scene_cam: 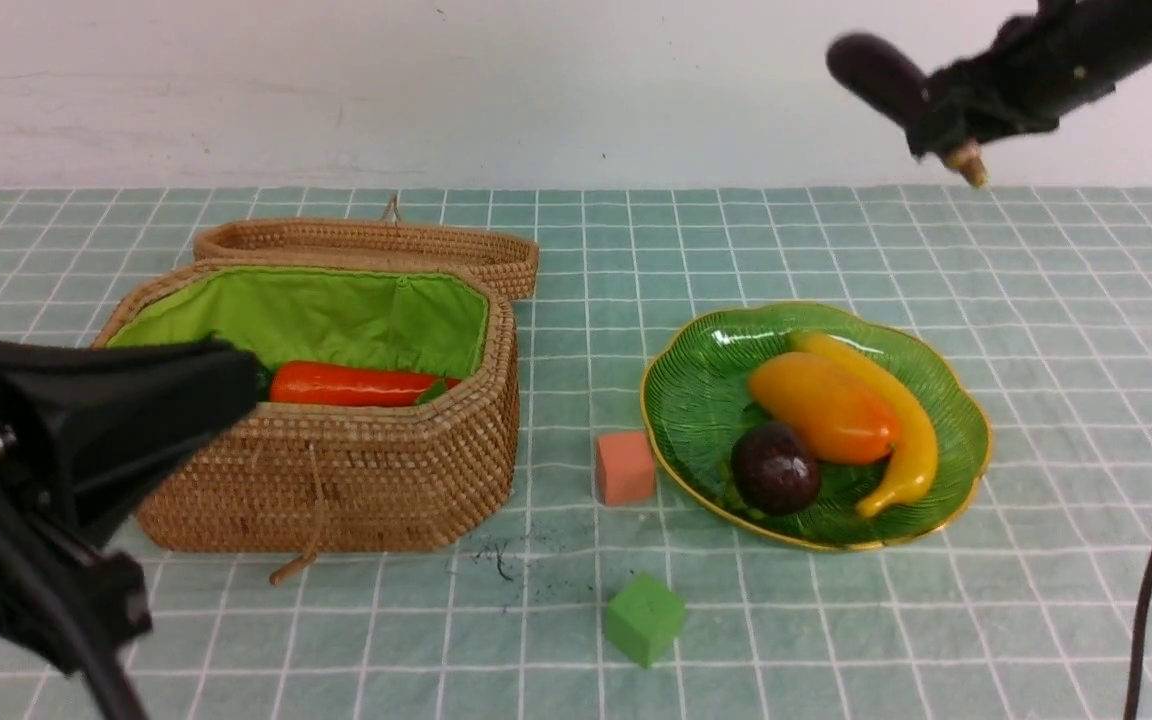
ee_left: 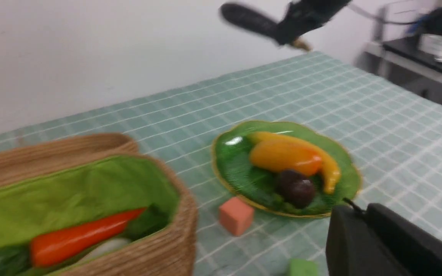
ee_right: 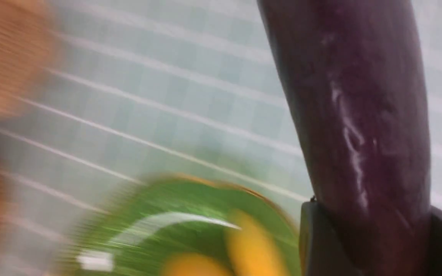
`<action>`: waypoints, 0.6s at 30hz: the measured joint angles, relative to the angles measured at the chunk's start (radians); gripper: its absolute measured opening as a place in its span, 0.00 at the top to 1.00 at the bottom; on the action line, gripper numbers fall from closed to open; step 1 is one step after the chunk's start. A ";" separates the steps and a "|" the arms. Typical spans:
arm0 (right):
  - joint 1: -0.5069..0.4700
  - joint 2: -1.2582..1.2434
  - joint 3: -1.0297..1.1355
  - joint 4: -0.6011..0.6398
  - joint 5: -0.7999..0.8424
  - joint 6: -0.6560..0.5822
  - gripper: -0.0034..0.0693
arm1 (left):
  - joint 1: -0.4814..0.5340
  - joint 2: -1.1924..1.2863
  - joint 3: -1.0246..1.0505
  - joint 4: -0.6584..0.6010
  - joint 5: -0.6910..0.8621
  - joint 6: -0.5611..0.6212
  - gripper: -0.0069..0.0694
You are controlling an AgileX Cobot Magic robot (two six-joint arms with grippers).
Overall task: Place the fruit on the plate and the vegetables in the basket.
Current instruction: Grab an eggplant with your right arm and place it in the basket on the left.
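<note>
The right gripper [scene_cam: 941, 110] clamps the eggplant [scene_cam: 871, 72] high above the plate [scene_cam: 971, 440], presumably bound for the basket [scene_cam: 386, 470]; the left gripper [scene_cam: 186, 395] is closed, empty.

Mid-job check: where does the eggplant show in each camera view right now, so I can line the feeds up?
Front view: eggplant high at the upper right, above the table, clamped in the right gripper.
Left wrist view: eggplant at the top edge, mid-air beyond the plate.
Right wrist view: eggplant fills the right side, between the jaws.
Shared landmark: the green plate lies below it in all three.
</note>
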 joint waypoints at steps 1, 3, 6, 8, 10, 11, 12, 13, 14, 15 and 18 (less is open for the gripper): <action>0.027 -0.022 0.000 0.027 0.000 -0.014 0.57 | 0.035 -0.001 0.000 0.015 0.015 -0.034 0.86; 0.115 -0.063 -0.001 0.082 0.000 -0.069 0.57 | 0.104 -0.010 0.000 0.038 0.049 -0.106 0.86; 0.253 -0.087 -0.002 0.156 0.002 -0.155 0.57 | 0.182 -0.027 0.000 0.049 0.085 -0.154 0.86; 0.376 -0.069 -0.002 0.181 0.006 -0.199 0.57 | 0.202 -0.046 0.000 0.053 0.108 -0.167 0.86; 0.446 -0.045 -0.002 0.179 0.002 -0.210 0.57 | 0.199 -0.061 0.000 0.053 0.115 -0.171 0.86; 0.484 -0.022 -0.002 0.169 -0.012 -0.216 0.57 | 0.197 -0.069 0.000 0.052 0.117 -0.173 0.86; 0.504 -0.002 -0.002 0.152 -0.031 -0.217 0.57 | 0.193 -0.075 0.000 0.052 0.119 -0.173 0.86; 0.545 0.036 -0.002 0.114 -0.074 -0.218 0.57 | 0.187 -0.085 0.000 0.052 0.122 -0.173 0.86; 0.555 0.042 -0.002 0.107 -0.080 -0.218 0.57 | 0.187 -0.086 0.000 0.052 0.123 -0.173 0.86; 0.577 0.075 -0.001 0.065 -0.114 -0.219 0.57 | 0.181 -0.091 0.000 0.052 0.125 -0.173 0.86; 0.622 0.145 0.003 -0.030 -0.177 -0.219 0.49 | 0.179 -0.100 0.000 0.052 0.142 -0.173 0.86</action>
